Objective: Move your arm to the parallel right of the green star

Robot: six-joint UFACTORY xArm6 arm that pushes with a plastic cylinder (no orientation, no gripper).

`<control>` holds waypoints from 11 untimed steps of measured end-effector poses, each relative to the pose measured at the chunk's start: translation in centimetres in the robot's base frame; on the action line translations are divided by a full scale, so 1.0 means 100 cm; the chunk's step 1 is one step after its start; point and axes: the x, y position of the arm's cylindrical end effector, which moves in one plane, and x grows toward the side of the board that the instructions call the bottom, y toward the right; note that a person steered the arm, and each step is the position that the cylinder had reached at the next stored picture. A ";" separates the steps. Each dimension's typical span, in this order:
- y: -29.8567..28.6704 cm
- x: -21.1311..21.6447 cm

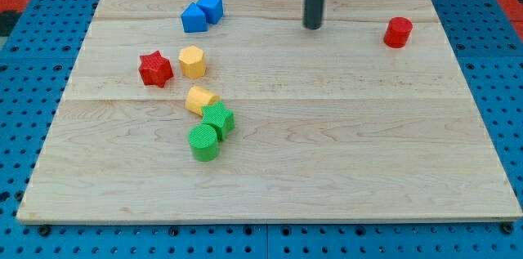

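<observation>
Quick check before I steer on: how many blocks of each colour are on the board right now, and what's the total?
Blue: 2, a cube and another blue block, touching.
Red: 2, a star and a cylinder.
Yellow: 2, a hexagon and a second yellow block.
Green: 2, the green star and a green cylinder.
Total: 8

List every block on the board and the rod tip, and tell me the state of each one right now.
my tip: near the view's top, touching no block
green star: touching green cylinder and lower yellow block
green cylinder: upright
lower yellow block: tilted
yellow hexagon: alone
red star: alone
blue blocks: touching pair
red cylinder: alone
</observation>
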 end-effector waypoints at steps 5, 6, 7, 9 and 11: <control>0.243 0.001; 0.231 0.064; 0.220 0.082; 0.022 0.183; -0.200 0.231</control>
